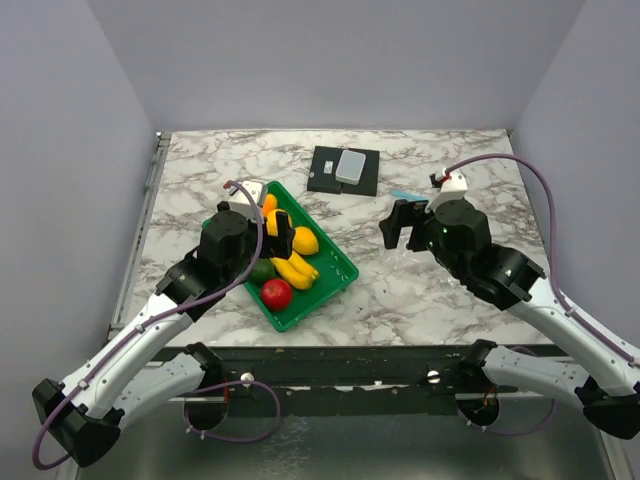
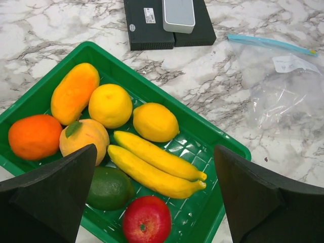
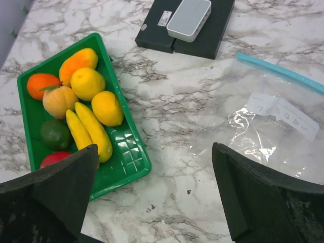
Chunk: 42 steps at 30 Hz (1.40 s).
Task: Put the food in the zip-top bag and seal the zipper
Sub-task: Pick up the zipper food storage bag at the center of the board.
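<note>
1. The food is all in the green tray [image 3: 126,147]. I can see the banana bunch [image 2: 157,164], the red round fruit [image 2: 147,220], the green one [image 2: 109,188], the orange [image 2: 34,136] and the yellow round ones [image 2: 110,105]. None of it is in the bag.
2. The zip-top bag [image 3: 263,136] lies flat on the marble surface [image 1: 420,300], apart from the tray on its right. It looks empty to me.
3. The zipper [image 3: 278,71] runs along the bag's far edge. I cannot tell whether it is pressed shut or parted.
4. My left pincer [image 1: 280,233] hovers over the tray with its jaws spread wide, gripping nothing.
5. My right pincer [image 1: 403,232] hangs near the bag, also spread wide and empty.
6. By my reading, no step of the task is done. Every fruit has to be carried across and put in the bag, the mouth may need opening first, and the sealing comes last.
7. A flat black box [image 1: 344,170] with a grey device on it sits beyond, clear of both.
</note>
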Motion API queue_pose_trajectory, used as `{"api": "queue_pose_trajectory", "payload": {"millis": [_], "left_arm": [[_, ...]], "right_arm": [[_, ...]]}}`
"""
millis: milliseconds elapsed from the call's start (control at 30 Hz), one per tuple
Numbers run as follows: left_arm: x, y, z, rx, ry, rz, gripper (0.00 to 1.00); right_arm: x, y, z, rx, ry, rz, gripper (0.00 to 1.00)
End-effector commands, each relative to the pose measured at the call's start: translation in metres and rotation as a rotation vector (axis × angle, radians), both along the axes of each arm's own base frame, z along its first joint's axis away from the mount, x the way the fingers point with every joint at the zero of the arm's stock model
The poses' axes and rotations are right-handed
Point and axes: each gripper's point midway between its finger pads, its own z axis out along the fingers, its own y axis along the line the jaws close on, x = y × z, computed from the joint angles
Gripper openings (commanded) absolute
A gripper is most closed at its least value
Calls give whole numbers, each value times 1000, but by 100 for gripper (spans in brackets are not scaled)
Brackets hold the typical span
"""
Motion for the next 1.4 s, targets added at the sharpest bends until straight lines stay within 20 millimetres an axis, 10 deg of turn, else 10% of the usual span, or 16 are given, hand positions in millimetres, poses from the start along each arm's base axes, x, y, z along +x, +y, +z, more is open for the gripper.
{"api": "queue_pose_trajectory", "payload": {"millis": [0, 867, 1367], "left_arm": [[-3, 10, -16, 52, 24, 21, 99], [-8, 22, -19, 69, 24, 59, 99], [-10, 20, -20, 65, 29, 47, 99]], "right_arm": [[-1, -2, -3, -19, 18, -8, 100], [-2, 27, -34, -81, 123, 122, 91], [19, -25, -83, -247, 236, -287, 92]]}}
